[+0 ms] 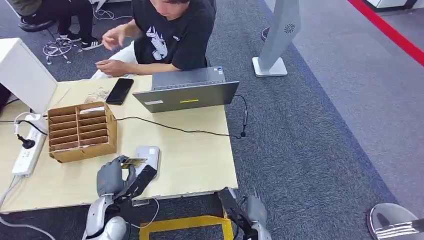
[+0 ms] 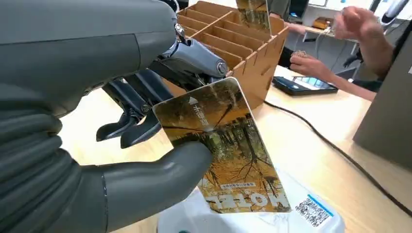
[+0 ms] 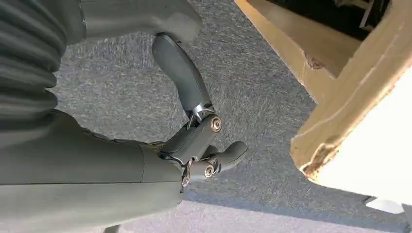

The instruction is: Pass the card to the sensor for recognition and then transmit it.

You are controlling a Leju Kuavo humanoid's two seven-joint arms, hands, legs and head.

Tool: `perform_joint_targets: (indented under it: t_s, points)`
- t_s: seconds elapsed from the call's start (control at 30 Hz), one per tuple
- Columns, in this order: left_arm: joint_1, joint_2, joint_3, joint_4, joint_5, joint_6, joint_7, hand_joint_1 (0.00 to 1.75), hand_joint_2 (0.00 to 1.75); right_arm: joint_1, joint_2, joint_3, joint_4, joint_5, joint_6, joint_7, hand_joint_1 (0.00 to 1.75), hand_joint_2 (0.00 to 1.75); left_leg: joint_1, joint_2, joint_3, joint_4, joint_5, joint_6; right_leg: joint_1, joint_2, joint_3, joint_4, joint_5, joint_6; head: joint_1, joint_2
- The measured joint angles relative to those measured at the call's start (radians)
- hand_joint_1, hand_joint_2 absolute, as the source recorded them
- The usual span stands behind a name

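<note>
As seen from head view: left hand (image 1: pixel 112 176) at near table edge, pinching card (image 1: pixel 133 161) over white sensor (image 1: pixel 148 155), card just above it, contact unclear. Right hand (image 1: pixel 256 210) hangs low beside table corner. Cardboard organizer (image 1: pixel 82 131) left of sensor, slightly farther back; black cable (image 1: pixel 180 129) crosses table (image 1: pixel 200 160) to laptop (image 1: pixel 187 92); phone (image 1: pixel 119 91) and power strip (image 1: pixel 27 150) farther off; person (image 1: pixel 170 35) seated across.

Left wrist view: card (image 2: pixel 223 145) thin, stiff, glossy, prob. light and slippery; held btwn thumb (image 2: pixel 160 179) and fingers (image 2: pixel 131 121) at one edge, printed face hanging over sensor (image 2: pixel 301 218). Best gripped at edge, w/ face left free for reading. Organizer (image 2: pixel 238 48) close behind, could catch card on a forward move; cable (image 2: pixel 330 145) to side.

Right wrist view: right hand (image 3: pixel 194 136) empty, fingers loosely curled, over carpet (image 3: pixel 267 97) by table edge (image 3: pixel 340 111).
</note>
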State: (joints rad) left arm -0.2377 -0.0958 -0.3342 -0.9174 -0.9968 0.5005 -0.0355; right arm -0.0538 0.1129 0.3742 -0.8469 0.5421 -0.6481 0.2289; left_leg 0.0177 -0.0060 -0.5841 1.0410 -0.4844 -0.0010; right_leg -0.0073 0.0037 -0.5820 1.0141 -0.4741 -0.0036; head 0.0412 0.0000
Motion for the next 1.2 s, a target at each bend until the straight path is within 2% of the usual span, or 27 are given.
perform_joint_targets:
  t_s: [0.37, 0.57, 0.7, 0.87, 0.97, 1.07, 1.2]
  points:
    - [-0.014, 0.0, 0.003, 0.091, 0.01, 0.027, 0.013, 1.75, 1.75, -0.007, 0.0, 0.005, 0.014, -0.019, -0.012, -0.012, 0.0, 1.75, 0.0, -0.001, 0.001, 0.0, 0.0, 0.0, 0.0, -0.001, 0.002, 0.0, 0.0, 0.0, 0.0, 0.0]
    - [-0.013, 0.004, 0.011, 0.085, -0.015, 0.059, 0.0, 1.75, 1.75, -0.007, 0.0, 0.005, 0.016, -0.016, -0.016, -0.001, 0.0, 1.75, 0.0, 0.0, 0.002, 0.0, 0.0, 0.0, 0.0, -0.001, 0.003, 0.0, 0.0, 0.0, 0.0, 0.0]
    - [0.004, 0.039, 0.013, -0.039, -0.053, 0.057, 0.024, 1.75, 1.75, 0.003, -0.001, 0.005, 0.01, 0.0, -0.016, 0.023, 0.0, 1.75, 0.001, 0.0, 0.002, 0.0, 0.0, 0.0, 0.001, -0.001, 0.002, 0.0, 0.0, 0.0, 0.0, 0.0]
    - [-0.011, 0.113, 0.031, -0.235, -0.092, 0.033, 0.054, 1.75, 1.75, 0.023, -0.004, 0.004, -0.008, 0.021, -0.015, 0.042, 0.0, 1.75, 0.001, 0.0, 0.001, 0.0, 0.0, 0.0, 0.001, -0.001, 0.001, 0.0, 0.0, -0.001, 0.0, 0.0]
    - [-0.036, 0.162, 0.055, -0.328, -0.162, 0.033, 0.084, 1.75, 1.75, 0.033, -0.009, 0.004, -0.019, 0.032, -0.015, 0.05, 0.0, 1.75, 0.001, 0.0, 0.001, 0.0, 0.0, 0.0, 0.001, 0.0, 0.001, 0.0, 0.0, -0.001, 0.0, 0.0]
    - [-0.072, 0.216, 0.088, -0.392, -0.208, 0.031, 0.108, 1.75, 1.75, 0.041, -0.013, 0.004, -0.027, 0.038, -0.015, 0.053, 0.0, 1.75, 0.001, 0.0, 0.001, 0.0, 0.0, 0.0, 0.001, 0.0, 0.001, 0.0, 0.0, -0.001, 0.0, 0.0]
    - [-0.116, 0.273, 0.13, -0.42, -0.238, 0.034, 0.137, 1.75, 1.75, 0.044, -0.016, 0.004, -0.029, 0.04, -0.016, 0.05, 0.0, 1.75, 0.001, 0.0, 0.001, 0.0, 0.001, -0.001, 0.001, 0.0, 0.001, 0.001, 0.001, -0.001, 0.0, 0.0]
